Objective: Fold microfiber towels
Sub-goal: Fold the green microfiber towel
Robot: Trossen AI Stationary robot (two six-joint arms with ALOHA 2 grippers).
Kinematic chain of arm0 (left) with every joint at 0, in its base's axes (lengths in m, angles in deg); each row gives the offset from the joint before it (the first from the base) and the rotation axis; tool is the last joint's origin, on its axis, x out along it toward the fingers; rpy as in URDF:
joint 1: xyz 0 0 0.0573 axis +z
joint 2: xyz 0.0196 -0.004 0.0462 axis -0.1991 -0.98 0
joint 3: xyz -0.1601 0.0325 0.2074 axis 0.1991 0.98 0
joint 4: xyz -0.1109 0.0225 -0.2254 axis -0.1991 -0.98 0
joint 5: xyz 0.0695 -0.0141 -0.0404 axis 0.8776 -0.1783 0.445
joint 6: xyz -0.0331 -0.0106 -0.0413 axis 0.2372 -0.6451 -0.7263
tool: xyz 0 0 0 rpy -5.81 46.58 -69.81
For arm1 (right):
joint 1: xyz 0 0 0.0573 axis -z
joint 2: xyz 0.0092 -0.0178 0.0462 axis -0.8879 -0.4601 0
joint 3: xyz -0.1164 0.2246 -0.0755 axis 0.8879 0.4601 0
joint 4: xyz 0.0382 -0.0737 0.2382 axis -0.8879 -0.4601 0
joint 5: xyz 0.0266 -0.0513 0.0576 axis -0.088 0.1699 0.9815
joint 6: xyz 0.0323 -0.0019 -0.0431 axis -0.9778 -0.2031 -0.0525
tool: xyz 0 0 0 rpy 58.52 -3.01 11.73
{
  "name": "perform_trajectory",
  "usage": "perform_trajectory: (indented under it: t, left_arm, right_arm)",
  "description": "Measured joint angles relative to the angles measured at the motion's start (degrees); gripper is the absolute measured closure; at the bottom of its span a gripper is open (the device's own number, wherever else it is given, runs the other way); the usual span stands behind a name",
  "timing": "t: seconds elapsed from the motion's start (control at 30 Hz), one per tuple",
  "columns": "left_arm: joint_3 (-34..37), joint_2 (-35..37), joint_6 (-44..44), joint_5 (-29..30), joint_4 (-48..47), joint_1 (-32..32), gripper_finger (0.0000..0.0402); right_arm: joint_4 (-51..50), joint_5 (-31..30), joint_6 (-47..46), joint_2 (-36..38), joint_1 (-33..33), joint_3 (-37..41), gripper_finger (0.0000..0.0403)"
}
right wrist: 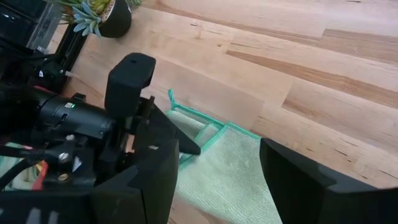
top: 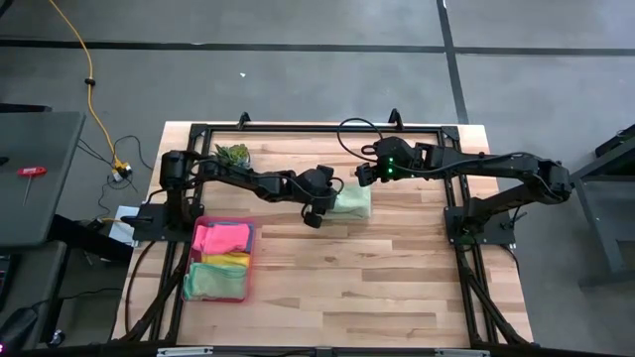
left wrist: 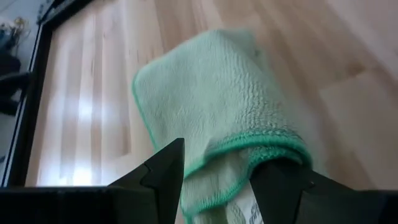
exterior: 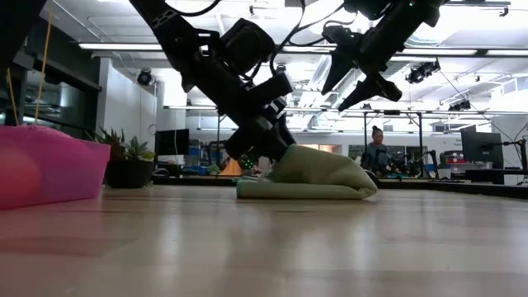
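Overhead, striplights above wooden table (top: 397,268)

Pale green towel (top: 353,199), teal-edged; pink tray (top: 250,244)

Around my wooden table (top: 397,288) I see grey floor (top: 298,79) with dark lines. A yellow cable (top: 87,69) runs at upper left. In the low view, ceiling lights (exterior: 124,46) shine, and a person (exterior: 376,148) sits at right.
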Motion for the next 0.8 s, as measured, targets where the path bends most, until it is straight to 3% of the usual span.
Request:
perform_trajectory:
  t: [0.23, 0.43, 0.57, 0.73, 0.8]
  left_arm:
    - [-0.06, -3.06, 0.15, -1.27, 1.7, 0.21, 0.0243]
    - [-0.02, -3.88, -0.33, 4.96, 0.74, -0.53, 0.0251]
    - [0.0, -3.02, 2.55, 7.94, 0.73, -1.03, 0.0293]
    - [0.04, -1.46, 3.32, 9.93, -0.12, -1.03, 0.038]
    - [-0.02, -0.22, 3.3, 10.46, 0.13, -1.0, 0.0394]
  right_arm:
    - [0.0, 0.0, 0.0, 0.0, 0.0, 0.0, 0.0188]
    - [0.16, -0.02, 0.03, 0.0, 0.01, 0.0, 0.0188]
    - [0.18, -1.21, 0.59, 0.0, -0.01, 0.0, 0.0188]
    - [0.2, -1.61, 0.83, 0.0, 0.01, 0.0, 0.0188]
    - [0.2, -1.6, 1.43, 0.0, -0.01, 0.0, 0.0188]
